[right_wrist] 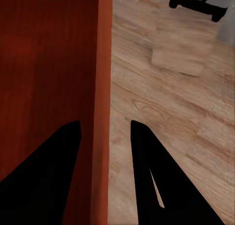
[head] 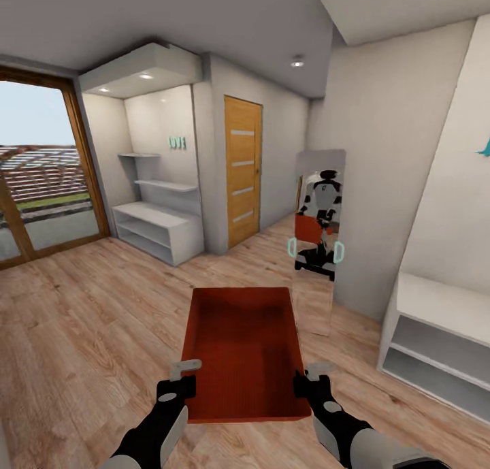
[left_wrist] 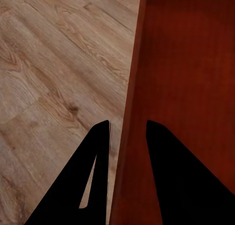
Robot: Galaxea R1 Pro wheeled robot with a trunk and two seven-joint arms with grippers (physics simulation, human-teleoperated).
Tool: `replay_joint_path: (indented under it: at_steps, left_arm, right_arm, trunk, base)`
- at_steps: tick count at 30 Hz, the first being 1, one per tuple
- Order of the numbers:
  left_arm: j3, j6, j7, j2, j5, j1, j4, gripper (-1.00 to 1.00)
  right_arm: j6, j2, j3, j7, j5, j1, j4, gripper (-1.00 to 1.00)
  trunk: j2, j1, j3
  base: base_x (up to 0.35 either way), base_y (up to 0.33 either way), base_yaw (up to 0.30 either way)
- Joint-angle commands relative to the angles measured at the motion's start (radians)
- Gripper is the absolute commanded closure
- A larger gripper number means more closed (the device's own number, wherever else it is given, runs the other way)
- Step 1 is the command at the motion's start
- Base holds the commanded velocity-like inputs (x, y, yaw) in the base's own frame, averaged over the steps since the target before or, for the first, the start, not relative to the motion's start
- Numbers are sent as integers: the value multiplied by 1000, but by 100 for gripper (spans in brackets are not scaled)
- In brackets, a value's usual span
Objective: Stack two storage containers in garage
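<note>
One storage container hangs between the two end effectors above the light wood floor, its long axis running straight away from the robot toward the tall mirror and the orange door. Its open top faces up and its inside looks empty.

The left end effector grips the left wall near the close corner, and the right end effector grips the right wall opposite. In the left wrist view the left end effector has one finger outside the wall and one inside the storage container, narrowly parted with the wall between them. The right wrist view shows the same for the right end effector on the storage container. The fingers appear to press on the wall, though actual contact is hard to make out.

The wrist views add the ribbed red wall seen edge-on with plank floor just beside each outer finger. The head view alone gives the room beyond the end effectors: white shelves, a glass patio door, and the robot's reflection holding a red bin.
</note>
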Motion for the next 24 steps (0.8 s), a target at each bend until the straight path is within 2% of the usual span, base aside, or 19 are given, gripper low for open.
replay_joint_path:
  at_steps: [1,7,24]
  left_arm:
    - [19,5,6,4,3,-1,-31,100]
    - [19,5,6,4,3,-1,-31,100]
    - [19,5,6,4,3,-1,-31,100]
  right_arm:
    - [0,0,-1,-2,5,0,1,100]
    - [0,0,-1,-2,5,0,1,100]
    - [0,0,-1,-2,5,0,2,100]
  trunk:
    - [-1,1,-2]
    - [-1,1,-2]
    - [-1,1,-2]
  base:
    - [322,0,275]
    - [322,0,199]
    - [322,0,10]
